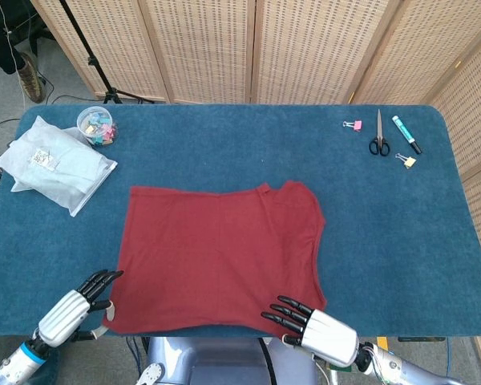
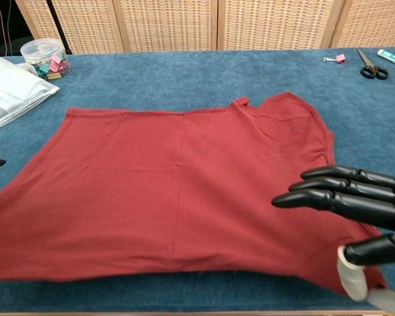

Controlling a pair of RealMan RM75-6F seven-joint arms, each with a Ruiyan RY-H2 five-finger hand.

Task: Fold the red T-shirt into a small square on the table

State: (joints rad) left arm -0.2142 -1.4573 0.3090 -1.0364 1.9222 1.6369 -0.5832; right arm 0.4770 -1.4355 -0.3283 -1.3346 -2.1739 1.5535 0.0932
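Our red T-shirt (image 1: 218,255) lies flat near the tabletop's (image 1: 401,233) near edge. Our left hand (image 1: 74,307) and right hand (image 1: 314,327) pinch its near corners; pulling nearer could drag the hem off the edge, or slip it free.

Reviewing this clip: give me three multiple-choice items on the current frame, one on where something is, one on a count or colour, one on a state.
1. Where do the scissors lie?
A. far right of the table
B. on the T-shirt
C. beside the plastic bag

2. What colour is the tablecloth?
A. grey
B. blue
C. green

3. How does the T-shirt lie?
A. rolled up
B. hanging off a chair
C. spread flat

Key: 1 A, the scissors sit near the marker at the far right. 2 B, the tablecloth is blue. 3 C, the T-shirt is spread flat between the left hand and right hand.
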